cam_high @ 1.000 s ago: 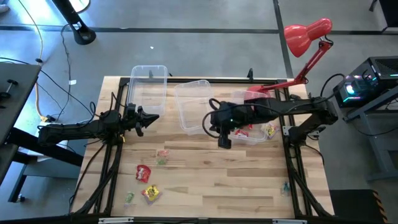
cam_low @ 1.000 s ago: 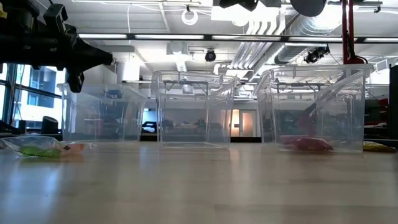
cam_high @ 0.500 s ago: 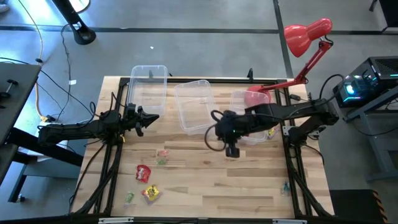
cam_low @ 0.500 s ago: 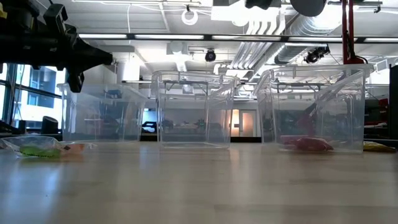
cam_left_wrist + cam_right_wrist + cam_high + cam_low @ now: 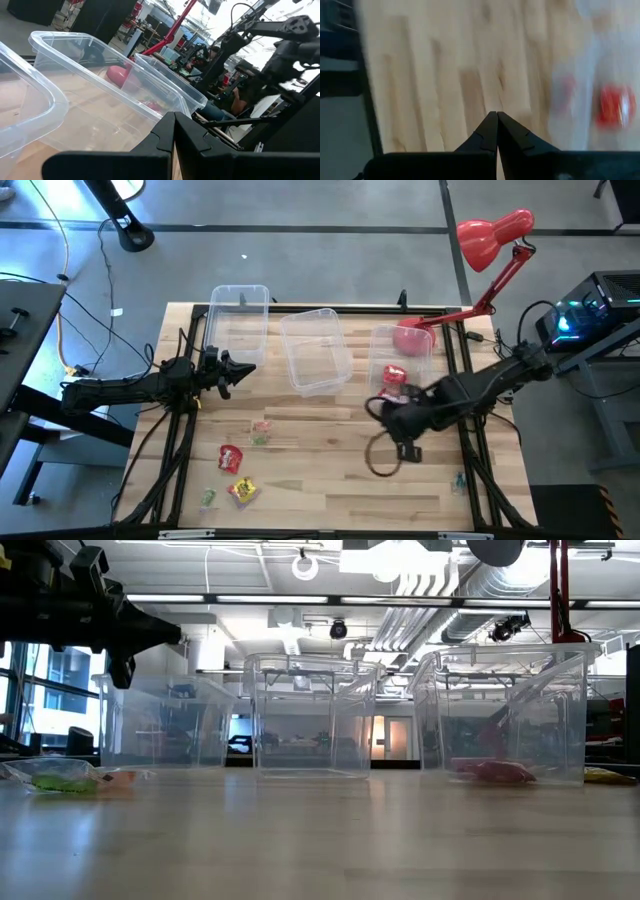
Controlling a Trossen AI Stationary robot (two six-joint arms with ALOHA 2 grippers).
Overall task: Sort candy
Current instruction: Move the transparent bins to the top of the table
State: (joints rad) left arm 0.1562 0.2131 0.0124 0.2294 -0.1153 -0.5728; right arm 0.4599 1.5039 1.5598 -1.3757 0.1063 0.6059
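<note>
Clearly the work stands between picks. Nearest the front edge of the surface, toward its left corner, the unsorted candy lies loose: a yellow packet, a green piece, a red packet, and a little farther in a pale and green pair. Midway across, the right pincer hangs over bare wood just in front of the right-hand bin, its fingers pressed together on nothing, as its wrist view shows. That bin already holds a red sweet. Toward the left edge the left pincer waits beside the left bin, also pressed together. The middle bin looks empty. Next, I judge, the right arm must draw back toward the right edge and spread its fingers
</note>
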